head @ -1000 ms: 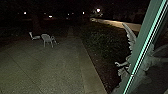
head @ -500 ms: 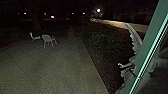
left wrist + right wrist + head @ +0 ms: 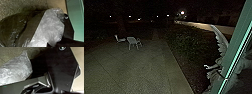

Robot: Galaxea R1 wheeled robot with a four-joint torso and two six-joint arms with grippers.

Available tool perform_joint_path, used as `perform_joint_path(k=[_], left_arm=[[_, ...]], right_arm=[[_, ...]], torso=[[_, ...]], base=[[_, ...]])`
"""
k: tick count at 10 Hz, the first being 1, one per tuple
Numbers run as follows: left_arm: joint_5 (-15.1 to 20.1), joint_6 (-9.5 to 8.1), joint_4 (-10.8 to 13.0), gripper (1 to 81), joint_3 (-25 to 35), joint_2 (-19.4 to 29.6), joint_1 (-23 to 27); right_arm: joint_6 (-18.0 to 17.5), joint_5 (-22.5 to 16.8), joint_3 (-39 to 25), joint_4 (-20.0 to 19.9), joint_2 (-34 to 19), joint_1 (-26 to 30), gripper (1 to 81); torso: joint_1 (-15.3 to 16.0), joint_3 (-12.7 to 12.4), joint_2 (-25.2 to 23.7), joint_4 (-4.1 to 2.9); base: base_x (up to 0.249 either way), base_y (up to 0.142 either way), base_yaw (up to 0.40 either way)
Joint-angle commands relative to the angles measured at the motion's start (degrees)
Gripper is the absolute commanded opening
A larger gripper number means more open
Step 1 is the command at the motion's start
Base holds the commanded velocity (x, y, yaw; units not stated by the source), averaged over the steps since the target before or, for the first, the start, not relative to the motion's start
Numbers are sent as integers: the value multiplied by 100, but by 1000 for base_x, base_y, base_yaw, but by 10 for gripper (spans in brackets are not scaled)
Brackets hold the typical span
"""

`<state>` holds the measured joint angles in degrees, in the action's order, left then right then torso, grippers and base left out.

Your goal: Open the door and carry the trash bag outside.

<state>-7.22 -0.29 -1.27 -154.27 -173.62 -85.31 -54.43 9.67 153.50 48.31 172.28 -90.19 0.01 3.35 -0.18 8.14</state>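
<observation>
Gripper opening, left and right: could not tell for either, nor which one, if any, had hold of the trash bag (image 3: 50,25). Bag lay close to both wrist cameras, above the paving (image 3: 131,71).

Since a second ago: whole head view had shifted slightly, green door frame (image 3: 233,53) now nearer the right edge. Read as the robot's camera moving, not the things outside. Yard open ahead, frame off to one side; judged the door step done or nearly so, the bag on its way out. Main risk seemed thin plastic snagging on the frame.

Materials, left to right, head view: pale chair (image 3: 121,40), then a second pale seat (image 3: 132,40), thin-legged. Paving rough and speckled, scored with straight joints, smoother border strip (image 3: 171,68) alongside. Low shrubs (image 3: 186,45), dark, ragged. Winged statue (image 3: 220,41), feathered edge, small arm held out. Frame flat-faced, slanting, with a bright hard line down it.

Bag, close up: part dark and glossy in long folds, part translucent, crumpled, puffed, catching white glints. Looked light and slippery.
</observation>
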Motion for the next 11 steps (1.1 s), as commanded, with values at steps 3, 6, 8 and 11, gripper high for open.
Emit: perform_joint_path(k=[3, 6, 8, 11], left_arm=[[291, -6, -5, 10, 20, 11, 273], [291, -6, -5, 10, 20, 20, 273], [291, -6, -5, 10, 20, 11, 273], [291, -6, -5, 10, 2, 11, 273]], right_arm=[[12, -176, -15, 55, -7, 215, 811], [20, -176, -15, 56, 2, 215, 811], [20, -176, -15, 56, 2, 216, 811], [20, -176, -15, 56, 2, 216, 811]], torso=[[2, 0, 0, 0], [-1, 0, -2, 0], [2, 0, 0, 0], [0, 0, -2, -457]], base=[[73, 20, 0], [67, 0, 0], [0, 0, 0], [0, 0, 0]])
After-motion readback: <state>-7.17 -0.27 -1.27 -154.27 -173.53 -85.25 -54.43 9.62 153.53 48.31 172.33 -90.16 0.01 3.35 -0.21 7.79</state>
